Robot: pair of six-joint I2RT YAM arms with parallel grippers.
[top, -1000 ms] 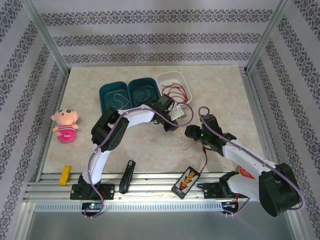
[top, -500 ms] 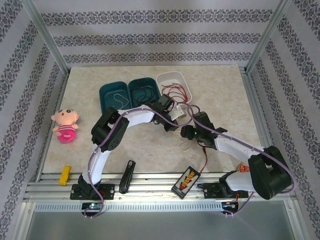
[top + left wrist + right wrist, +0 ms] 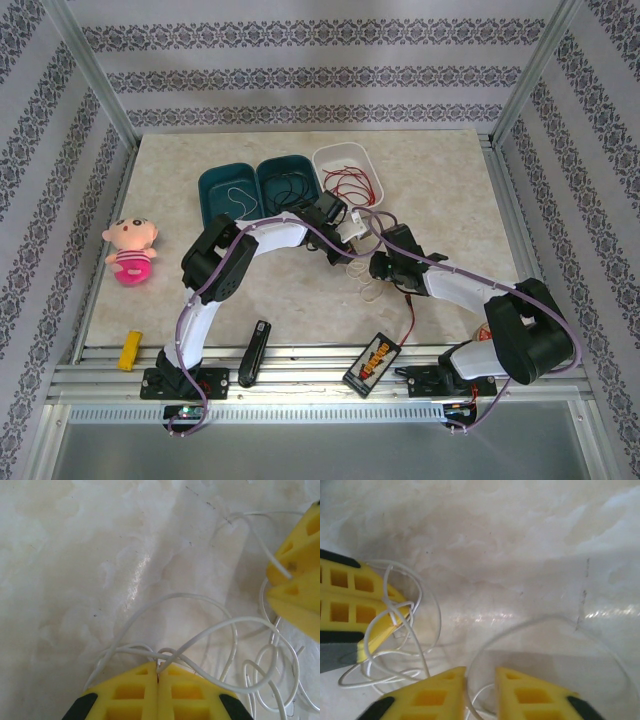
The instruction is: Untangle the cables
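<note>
A lab-style robot test cell. Aluminium posts (image 3: 97,85) and patterned wall panels (image 3: 320,80) enclose a marble-look worktop (image 3: 440,190). Two robot arms (image 3: 215,265) are mounted there.

Markings on the black-and-yellow box (image 3: 374,358) are too small to read.

Build of the left arm (image 3: 205,318): white moulded links, bulky black joint housings (image 3: 222,262), and a black base block (image 3: 183,383) at the near rail. A thick purple cord (image 3: 182,322) is routed along the outside of the links.

The right arm (image 3: 462,290) has the same construction, with white links, a large black elbow joint (image 3: 528,345) and its own purple cord.

On the left gripper (image 3: 158,672), the two fingers (image 3: 127,696) are yellow plastic with square recessed windows and black outer near corners.

On the right gripper (image 3: 480,674), the fingers (image 3: 530,695) are identical: yellow, windowed, with black corner patches.
</note>
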